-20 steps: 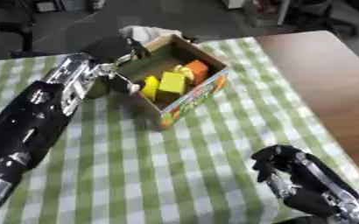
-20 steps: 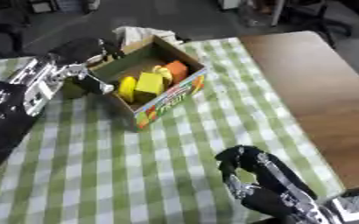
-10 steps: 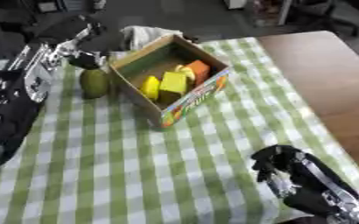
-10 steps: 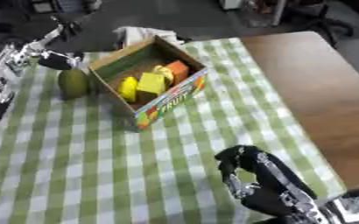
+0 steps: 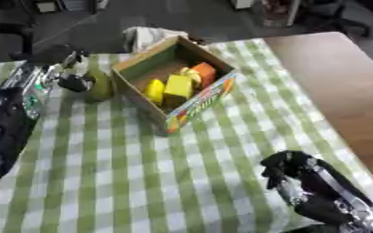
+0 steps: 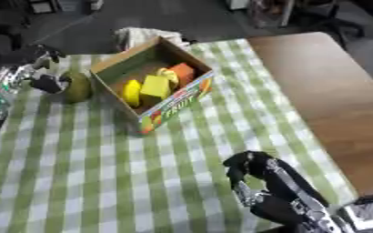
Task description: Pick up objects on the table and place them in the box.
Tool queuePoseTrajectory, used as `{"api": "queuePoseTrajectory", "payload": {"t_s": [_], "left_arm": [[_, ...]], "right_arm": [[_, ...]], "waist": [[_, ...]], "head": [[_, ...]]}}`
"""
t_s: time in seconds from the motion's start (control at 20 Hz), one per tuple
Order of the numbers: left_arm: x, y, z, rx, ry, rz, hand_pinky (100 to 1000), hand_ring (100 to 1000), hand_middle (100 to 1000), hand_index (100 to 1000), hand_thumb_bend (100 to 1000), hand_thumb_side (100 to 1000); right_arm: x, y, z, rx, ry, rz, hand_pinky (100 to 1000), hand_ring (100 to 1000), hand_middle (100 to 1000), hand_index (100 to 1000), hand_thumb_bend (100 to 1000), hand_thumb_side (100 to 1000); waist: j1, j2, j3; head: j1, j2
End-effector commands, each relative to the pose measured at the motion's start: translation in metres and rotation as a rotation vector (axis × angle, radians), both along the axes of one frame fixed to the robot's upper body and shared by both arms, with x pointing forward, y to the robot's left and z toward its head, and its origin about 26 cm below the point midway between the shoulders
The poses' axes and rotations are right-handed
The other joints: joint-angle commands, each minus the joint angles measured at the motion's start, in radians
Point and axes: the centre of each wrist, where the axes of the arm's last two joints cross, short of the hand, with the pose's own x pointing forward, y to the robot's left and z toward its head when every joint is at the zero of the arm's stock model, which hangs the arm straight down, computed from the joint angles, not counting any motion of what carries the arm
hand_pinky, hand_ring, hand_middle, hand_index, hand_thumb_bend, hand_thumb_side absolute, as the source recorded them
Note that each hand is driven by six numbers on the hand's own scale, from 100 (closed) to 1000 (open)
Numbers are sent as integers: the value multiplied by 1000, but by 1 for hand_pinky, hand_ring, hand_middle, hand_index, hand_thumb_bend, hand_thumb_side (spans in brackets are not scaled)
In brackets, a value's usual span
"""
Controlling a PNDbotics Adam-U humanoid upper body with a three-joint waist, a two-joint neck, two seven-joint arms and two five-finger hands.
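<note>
Item: green pear [image 5: 100,85], upright on the cloth, just left of the box [image 5: 170,82]; my left hand [image 5: 68,75] touches its left side, fingers curled, grip unclear; right hand [image 5: 289,167] idle, curled, well apart.

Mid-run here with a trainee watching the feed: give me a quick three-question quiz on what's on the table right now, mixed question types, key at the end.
1. True or false: the green pear-shaped fruit is already inside the cardboard box.
2. Which hand is at the fruit? A) left hand B) right hand
3. Fill in: the box stands on a green and white ______ tablecloth.

Key
1. False. It sits on the cloth, just outside the box's left wall.
2. A. The right hand idles near the lower right corner, away from the box.
3. Checked.
</note>
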Motion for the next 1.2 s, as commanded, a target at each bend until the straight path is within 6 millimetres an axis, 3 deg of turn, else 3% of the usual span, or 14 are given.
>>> {"api": "queuePoseTrajectory", "payload": {"t_s": [0.05, 0.25, 0.5, 0.65, 1.0, 1.2], "left_arm": [[1, 6, 5, 10, -27, 19, 656, 625, 684, 857, 266, 279], [0, 3, -6, -4, 34, -8, 603, 545, 585, 784, 226, 274], [0, 1, 2, 16, 39, -61, 456, 346, 314, 543, 149, 240], [0, 1, 25, -9, -64, -83, 422, 310, 259, 494, 100, 215], [-8, -12, 109, -102, -341, -209, 414, 305, 247, 477, 100, 188], [-15, -38, 126, -123, -378, -334, 419, 309, 252, 483, 100, 179]], "right_arm": [[1, 1, 5, 2, -18, 9, 690, 465, 518, 688, 100, 375], [1, 1, 5, 2, -19, 8, 690, 465, 518, 688, 100, 377], [1, 0, 5, 2, -19, 4, 690, 465, 518, 688, 100, 378], [1, 0, 5, 1, -18, 2, 690, 465, 518, 688, 100, 375], [0, -1, 3, -4, -14, 1, 690, 465, 518, 688, 100, 377], [0, -1, 3, -5, -14, 3, 690, 465, 518, 688, 100, 378]], "waist": [[-1, -8, -2], [-1, -8, -3], [-1, -10, -2], [0, -12, 0], [4, -18, 7], [5, -18, 4]], "head": [[0, 5], [0, 5], [-4, 5], [-6, 5], [-8, 5], [-8, 5]]}}
